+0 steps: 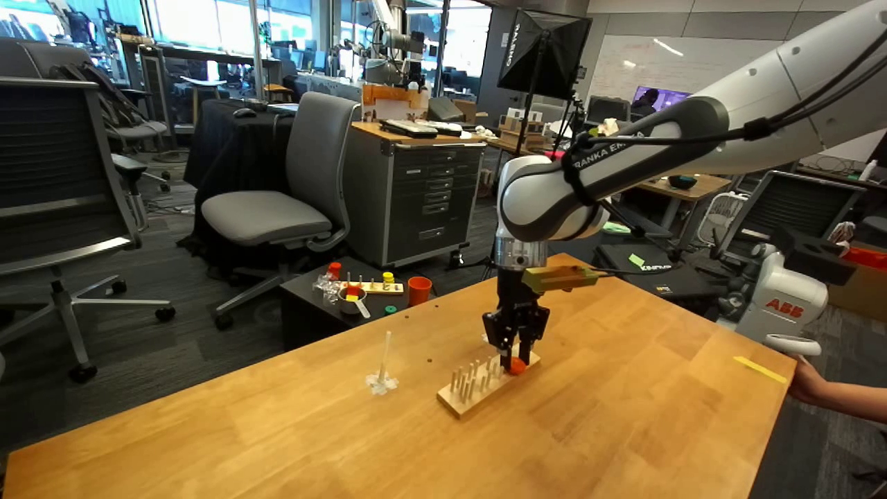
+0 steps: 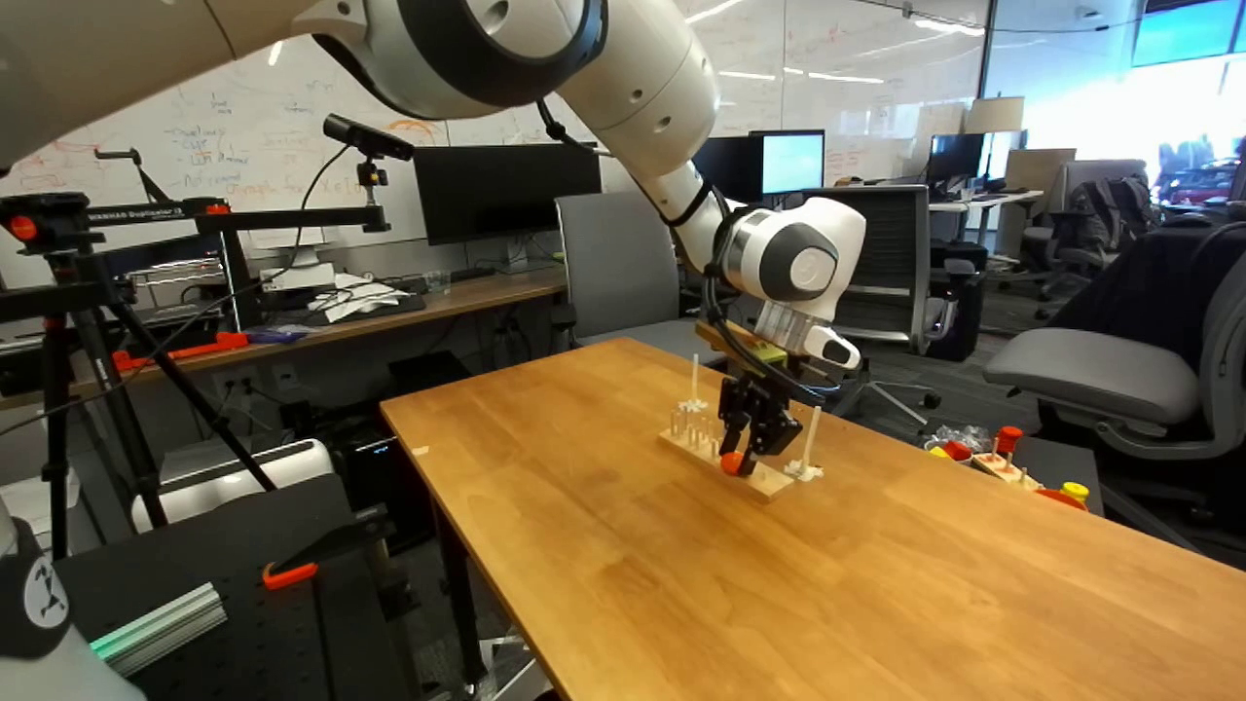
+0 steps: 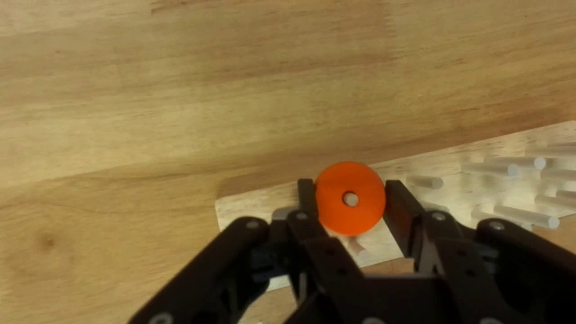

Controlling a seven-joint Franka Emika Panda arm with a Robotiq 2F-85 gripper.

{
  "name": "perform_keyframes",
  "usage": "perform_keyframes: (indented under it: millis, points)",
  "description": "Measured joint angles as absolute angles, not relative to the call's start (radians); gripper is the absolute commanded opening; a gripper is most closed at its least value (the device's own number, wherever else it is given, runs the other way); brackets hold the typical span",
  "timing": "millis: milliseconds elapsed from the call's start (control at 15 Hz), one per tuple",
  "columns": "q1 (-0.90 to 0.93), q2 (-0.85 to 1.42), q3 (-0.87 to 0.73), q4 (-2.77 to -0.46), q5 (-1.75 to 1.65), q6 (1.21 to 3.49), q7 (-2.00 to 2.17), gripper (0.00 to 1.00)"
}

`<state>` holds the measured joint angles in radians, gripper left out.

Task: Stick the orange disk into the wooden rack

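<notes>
While the gripper (image 3: 351, 192) holds the orange disk (image 3: 351, 219) pinched between both fingers (image 3: 307, 193), low and right of centre in the wrist view, a peg tip (image 3: 351, 199) shows within the disk's middle; lowering or release likely follows. Other pegs (image 3: 512, 169) on the wooden rack (image 3: 243, 204) crowd the right.

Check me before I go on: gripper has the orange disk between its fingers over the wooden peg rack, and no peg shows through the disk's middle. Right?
One thing is off: the wrist view does show a peg through the middle of the orange disk. The rest stands: the gripper has the disk between its fingers, over the wooden peg rack.
</notes>
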<state>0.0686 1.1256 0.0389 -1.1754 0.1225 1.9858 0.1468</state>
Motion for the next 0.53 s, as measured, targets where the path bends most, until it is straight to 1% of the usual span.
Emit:
perform_keyframes:
  millis: [200,267,333,400,467,533]
  points:
    - [0.068,1.137,0.039,-1.160,0.123,1.968,0.147,0.18]
    - [0.068,1.140,0.039,-1.154,0.123,1.963,0.147,0.67]
    - [0.068,1.142,0.039,-1.150,0.123,1.958,0.147,0.69]
    - [0.068,1.145,0.039,-1.145,0.123,1.955,0.147,0.74]
    - [0.068,1.146,0.039,-1.143,0.123,1.952,0.147,0.84]
    - [0.068,1.147,0.039,-1.142,0.123,1.952,0.147,0.90]
